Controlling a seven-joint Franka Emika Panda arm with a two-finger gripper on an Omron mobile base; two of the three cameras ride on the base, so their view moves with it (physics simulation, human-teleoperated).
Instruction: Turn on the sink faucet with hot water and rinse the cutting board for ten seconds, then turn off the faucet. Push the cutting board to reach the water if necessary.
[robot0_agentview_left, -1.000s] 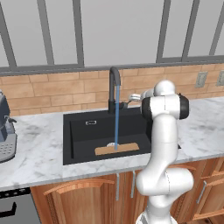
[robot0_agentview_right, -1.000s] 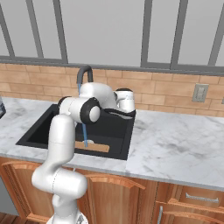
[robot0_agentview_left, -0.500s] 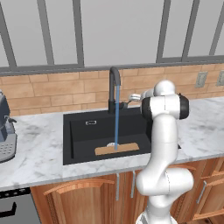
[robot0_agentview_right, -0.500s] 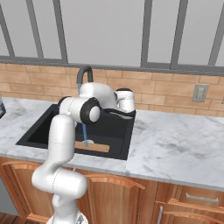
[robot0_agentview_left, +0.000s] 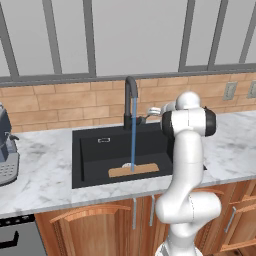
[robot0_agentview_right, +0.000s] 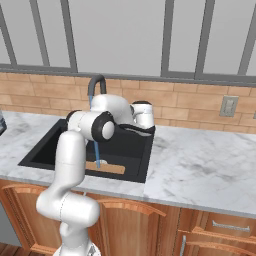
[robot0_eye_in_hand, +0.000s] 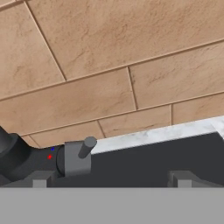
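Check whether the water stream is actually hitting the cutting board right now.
Touching. In the left base view the water falls straight from the sink faucet and ends on the cutting board lying flat in the sink.

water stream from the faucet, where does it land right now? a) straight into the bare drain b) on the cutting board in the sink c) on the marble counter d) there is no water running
b: in the left base view the water drops from the sink faucet straight onto the cutting board, which lies flat on the floor of the sink.
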